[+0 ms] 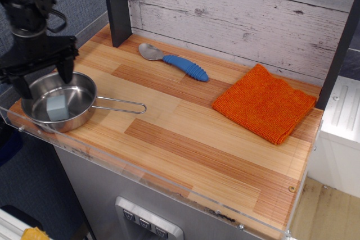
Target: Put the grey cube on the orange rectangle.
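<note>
End effector (44, 78): you have the black end effector at the far left of the worktop, its two fingers spread wide apart and holding nothing. One fingertip (66, 75) hangs over the back rim of the pan, the other over the pan's left edge.

Grey cube (57, 107): the small pale blue-grey matte block sits just below your end effector, between the lines of the two fingers and a little toward the front. It rests on the pan's floor, and no finger touches it.

Steel pan (79, 113): the shiny round steel pan lies directly under your end effector. Its thin wire handle (121, 105) runs off to the right, away from the fingers, just above the worktop.

Orange rectangle (263, 103): the bright orange folded cloth with a nubby weave lies well apart from your end effector, far across the worktop to the right, near the back wall. Nothing rests on it.

Spoon (174, 60): a metal-bowled spoon with a ribbed blue handle lies to the right of and behind your end effector, between the pan and the cloth, close to the back wall.

Worktop (185, 133): the striped wooden worktop carries the pan, the spoon and the cloth.
</note>
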`<control>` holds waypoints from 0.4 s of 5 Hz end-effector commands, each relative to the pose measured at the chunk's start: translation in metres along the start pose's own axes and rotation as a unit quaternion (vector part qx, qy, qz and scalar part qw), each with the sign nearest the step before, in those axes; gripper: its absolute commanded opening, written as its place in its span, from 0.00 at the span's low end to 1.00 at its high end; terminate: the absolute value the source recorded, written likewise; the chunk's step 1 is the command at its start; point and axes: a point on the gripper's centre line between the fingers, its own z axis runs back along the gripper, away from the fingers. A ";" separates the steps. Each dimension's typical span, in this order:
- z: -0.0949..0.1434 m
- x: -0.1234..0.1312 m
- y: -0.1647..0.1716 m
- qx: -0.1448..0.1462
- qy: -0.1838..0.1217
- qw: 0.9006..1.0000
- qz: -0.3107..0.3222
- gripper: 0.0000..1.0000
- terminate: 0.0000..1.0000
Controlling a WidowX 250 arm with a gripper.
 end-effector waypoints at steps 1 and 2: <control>0.003 -0.005 -0.004 0.001 -0.013 1.000 -0.011 1.00 0.00; 0.001 -0.011 -0.004 0.002 -0.009 1.000 -0.013 1.00 0.00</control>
